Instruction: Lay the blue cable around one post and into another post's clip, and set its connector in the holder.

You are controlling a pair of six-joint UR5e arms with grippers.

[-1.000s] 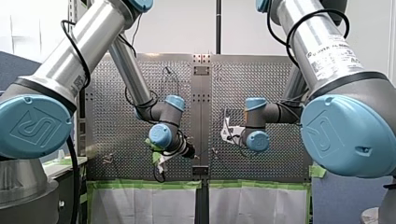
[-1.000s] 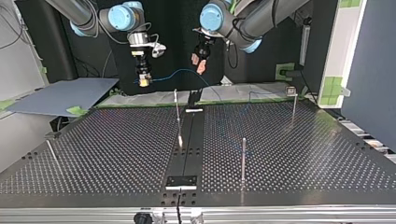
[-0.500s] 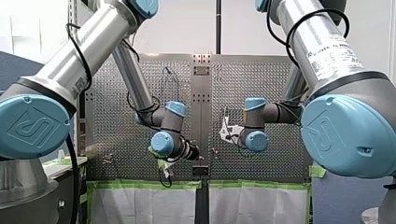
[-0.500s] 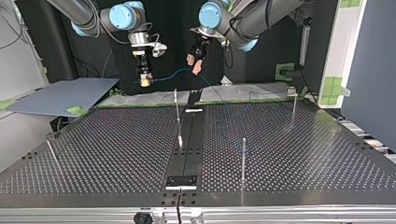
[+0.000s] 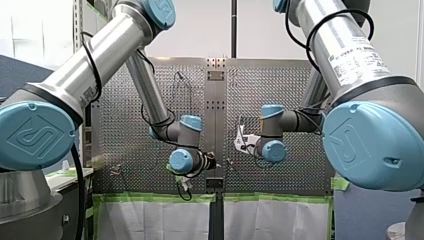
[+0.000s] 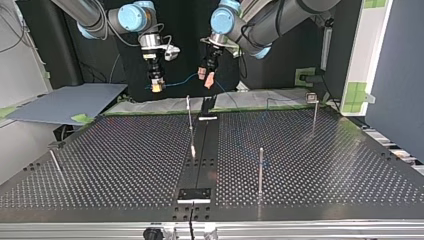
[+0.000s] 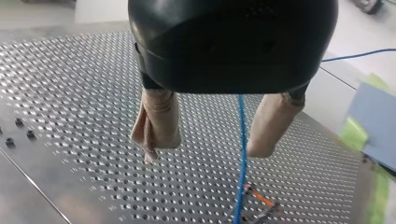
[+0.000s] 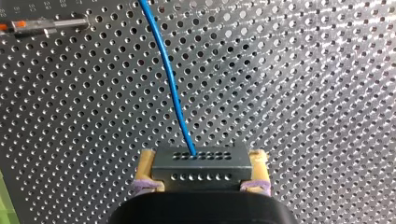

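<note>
Clamps the connector (image 8: pixel 201 161) in my right gripper (image 8: pixel 201 169); holds my left gripper (image 7: pixel 208 149) wide open astride the blue cable (image 7: pixel 241 154). Risks the cable swinging clear before closing.

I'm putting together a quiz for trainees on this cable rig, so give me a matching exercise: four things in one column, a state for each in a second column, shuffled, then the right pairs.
Things
1. my left gripper
2. my right gripper
3. blue cable
4. connector

States
A. clamped between tan pads
B. runs between two spread beige pads
C. open
D. shut, with something in its grip

Pairs: 1-C, 2-D, 3-B, 4-A
</note>
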